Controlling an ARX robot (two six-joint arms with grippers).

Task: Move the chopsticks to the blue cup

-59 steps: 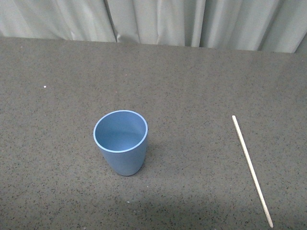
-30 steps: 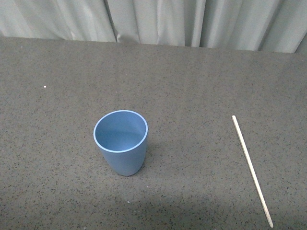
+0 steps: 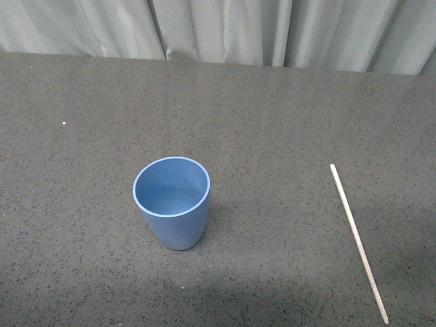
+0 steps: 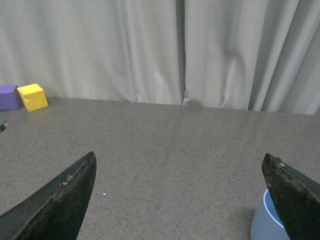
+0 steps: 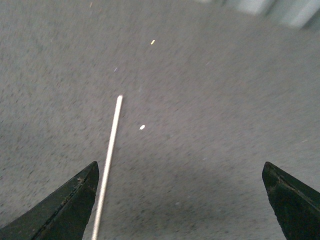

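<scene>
So, the chopstick (image 3: 359, 242) lies flat well right of the blue cup (image 3: 172, 203), its length running away from me. My right gripper (image 5: 180, 167), jaws spread wide, hangs nearer, with the stick close to one finger.

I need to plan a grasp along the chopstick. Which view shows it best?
The front view: the chopstick lies flat on the table, its whole length visible, right of the cup. In the right wrist view the chopstick is cut off and blurred; the left wrist view shows none of it.
</scene>
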